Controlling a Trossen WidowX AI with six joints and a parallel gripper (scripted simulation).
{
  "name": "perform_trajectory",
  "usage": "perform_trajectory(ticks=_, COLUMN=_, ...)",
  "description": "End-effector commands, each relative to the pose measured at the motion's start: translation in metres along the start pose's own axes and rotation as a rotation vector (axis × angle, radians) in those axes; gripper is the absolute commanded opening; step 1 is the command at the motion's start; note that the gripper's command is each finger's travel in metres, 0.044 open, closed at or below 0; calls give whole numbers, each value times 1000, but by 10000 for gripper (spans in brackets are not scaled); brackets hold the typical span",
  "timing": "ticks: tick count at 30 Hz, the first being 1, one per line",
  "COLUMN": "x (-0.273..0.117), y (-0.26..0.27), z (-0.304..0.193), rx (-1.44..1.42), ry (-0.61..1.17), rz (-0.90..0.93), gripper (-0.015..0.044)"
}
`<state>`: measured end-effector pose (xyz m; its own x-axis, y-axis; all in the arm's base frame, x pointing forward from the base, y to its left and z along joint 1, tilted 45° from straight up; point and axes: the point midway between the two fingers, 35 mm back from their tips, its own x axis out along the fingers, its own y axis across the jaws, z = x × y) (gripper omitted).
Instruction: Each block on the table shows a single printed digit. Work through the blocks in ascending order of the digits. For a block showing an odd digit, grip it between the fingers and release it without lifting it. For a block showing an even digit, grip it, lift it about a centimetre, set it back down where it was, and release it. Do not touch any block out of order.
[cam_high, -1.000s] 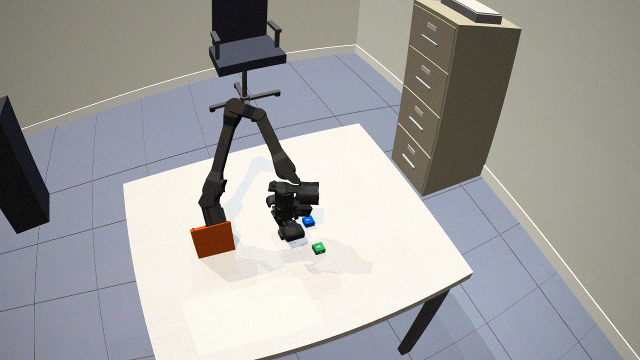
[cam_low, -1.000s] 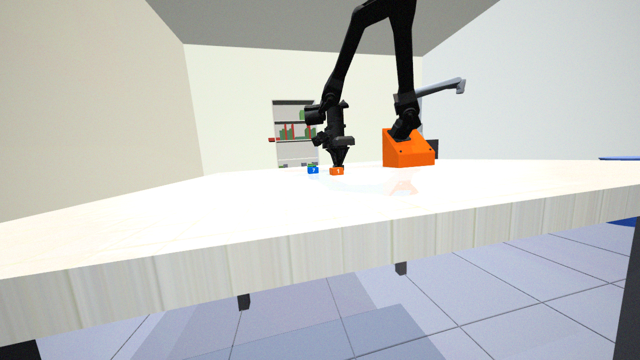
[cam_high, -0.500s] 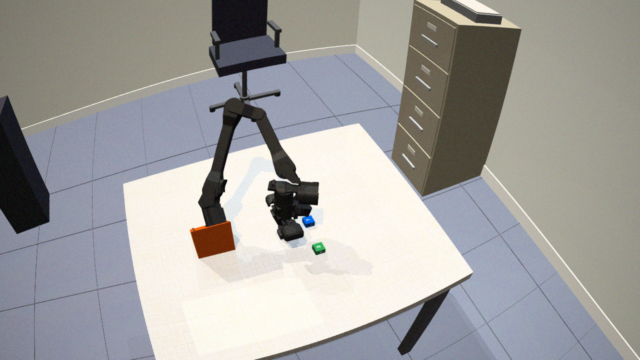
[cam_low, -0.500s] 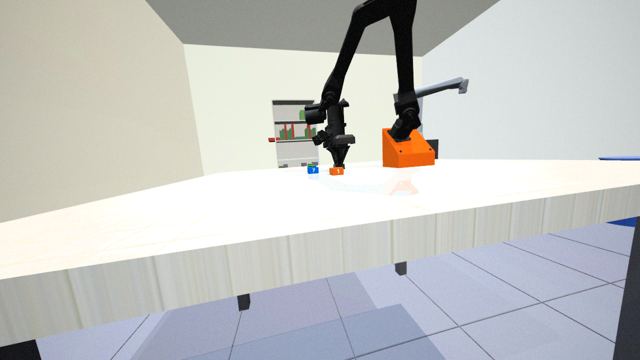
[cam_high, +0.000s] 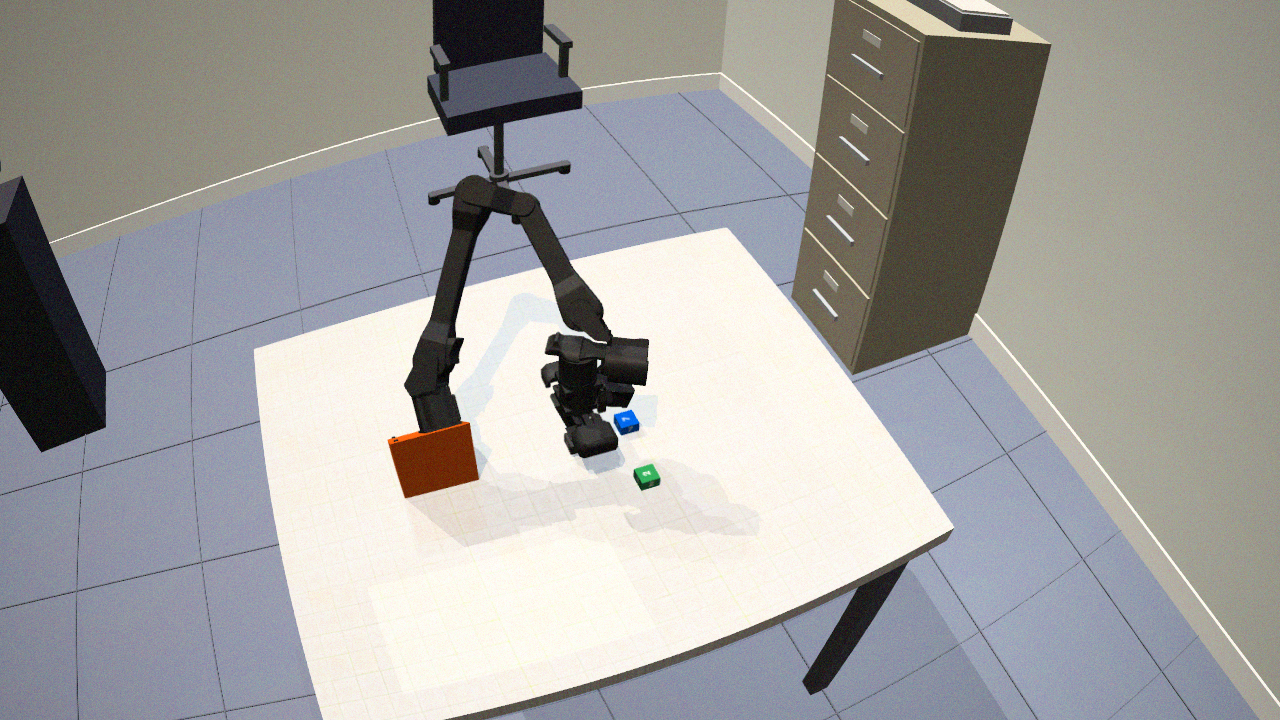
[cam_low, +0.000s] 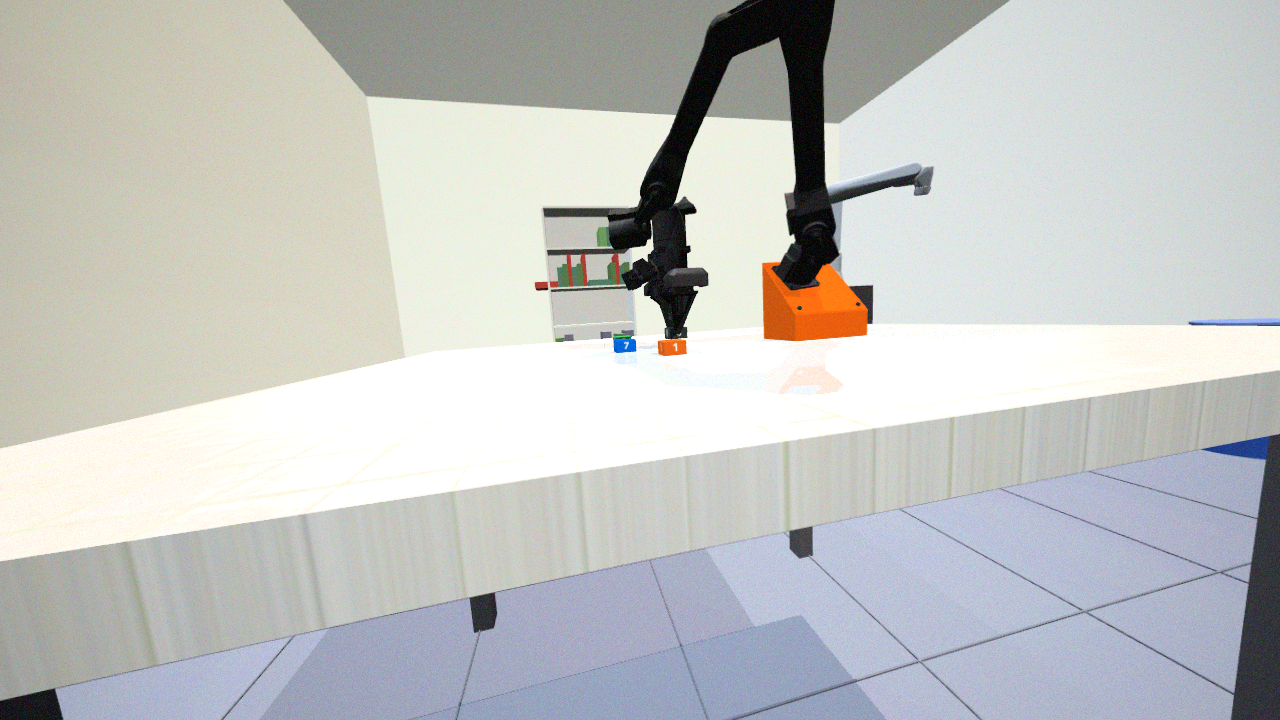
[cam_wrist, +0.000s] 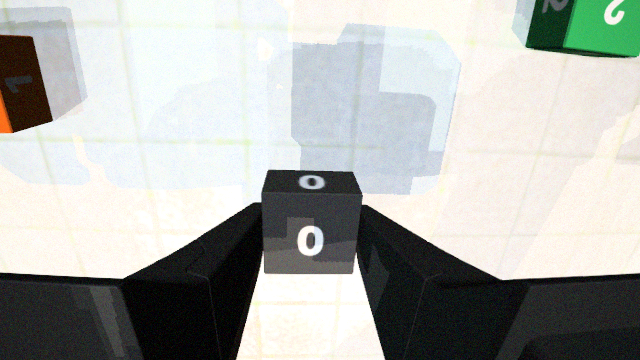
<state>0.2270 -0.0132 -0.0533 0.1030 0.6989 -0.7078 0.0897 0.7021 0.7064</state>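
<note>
Four blocks: black 0, orange 1, green 2, blue 7.
End effector (cam_high: 586, 447) (cam_low: 677, 327) (cam_wrist: 310, 215): closed onto the black block, one finger on each side; pointing down.
Black block (cam_low: 675, 335) (cam_wrist: 310, 230): gripped, 0 readable on two faces in wrist view; hidden under the end effector in top view.
Black block height: looks slightly raised off the bench (cam_high: 537, 635) (cam_low: 626, 420); underside hidden, exact gap can't be told.
Orange block (cam_low: 672, 347) (cam_wrist: 25, 85): on bench, apart from the black one; 1 faces the exterior camera; cut off at left edge of wrist view, not made out in top view.
Green block (cam_high: 646, 476) (cam_low: 622, 335) (cam_wrist: 600, 25): on bench, well apart from the fingers; cropped at upper right corner of wrist view; mostly behind blue in exterior view.
Blue block (cam_high: 626, 421) (cam_low: 624, 345): on bench, near the end effector in top view, not touching green; 7 readable in exterior view.
Arm (cam_high: 553, 250) (cam_low: 807, 116): black, bent high, reaching down to the blocks.
Arm mount (cam_high: 434, 461) (cam_low: 814, 324): orange, on bench, sloped top.
Background: office chair (cam_high: 505, 89), drawer cabinet (cam_high: 966, 179), shelf unit (cam_low: 546, 277).
</note>
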Motion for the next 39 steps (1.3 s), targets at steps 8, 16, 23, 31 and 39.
perform_trajectory(ticks=8, x=3, y=0, z=1, rx=-6, ry=-1, rz=-4, gripper=120)
perform_trajectory(ticks=16, x=13, y=0, z=1, rx=-6, ry=-1, rz=-4, gripper=120)
perform_trajectory(ticks=23, x=14, y=0, z=1, rx=-6, ry=-1, rz=-3, gripper=120)
perform_trajectory(ticks=31, x=14, y=0, z=1, rx=-6, ry=-1, rz=-3, gripper=225)
perform_trajectory(ticks=39, x=14, y=0, z=1, rx=-6, ry=-1, rz=-3, gripper=400)
